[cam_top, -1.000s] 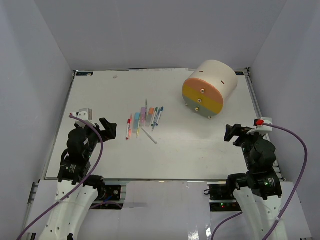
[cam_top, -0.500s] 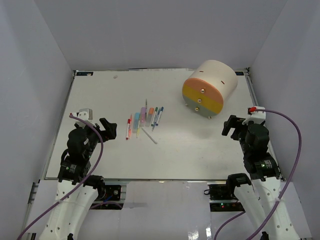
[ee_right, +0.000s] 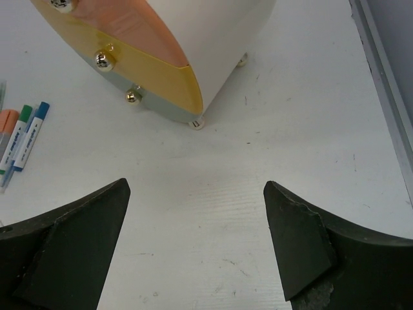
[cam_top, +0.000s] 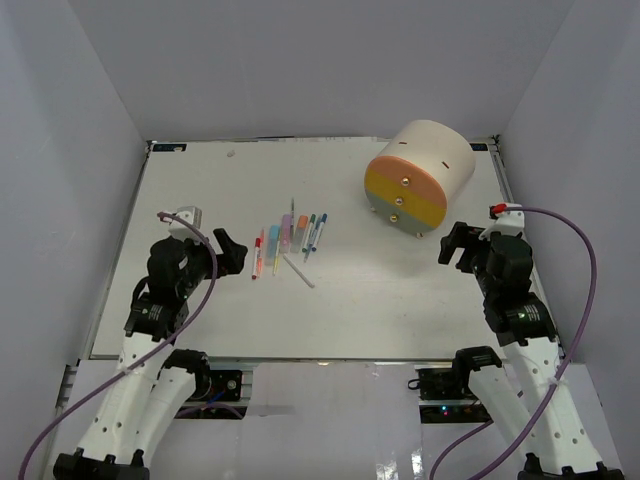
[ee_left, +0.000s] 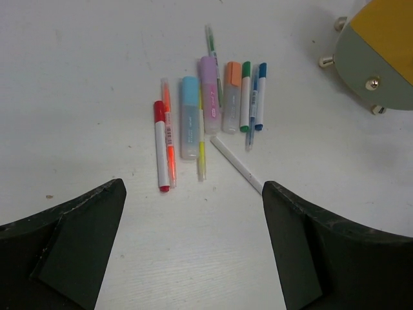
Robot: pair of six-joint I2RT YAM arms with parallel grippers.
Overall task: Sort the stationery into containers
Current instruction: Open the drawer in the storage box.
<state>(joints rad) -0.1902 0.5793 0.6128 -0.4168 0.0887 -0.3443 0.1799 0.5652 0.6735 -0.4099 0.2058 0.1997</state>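
- Progress: judged at zero. The stationery (cam_top: 288, 240) all lies loose on the table (cam_top: 200, 180), and no item is lifted.
- Remaining: open the drawers, then move every piece in.
- Location: the stationery sits at 9 o'clock of table centre. The organiser (cam_top: 432, 152) stands at 2 o'clock, well apart from it.
- Stationery: thin pens and stubby markers in a near-parallel row, pointing toward 12 o'clock. It includes a red marker (ee_left: 160, 145), a light blue bar (ee_left: 189, 116) and a purple bar (ee_left: 208, 93). A white pen (ee_left: 235, 165) lies slanted.
- Organiser: cream drum; orange-pink, yellow and grey drawers (cam_top: 398, 190) appear shut.
- Left gripper (cam_top: 228, 252): jaws wide, empty, at 9 o'clock of the stationery.
- Right gripper (cam_top: 447, 246): jaws wide, empty, at 5 o'clock of the organiser.
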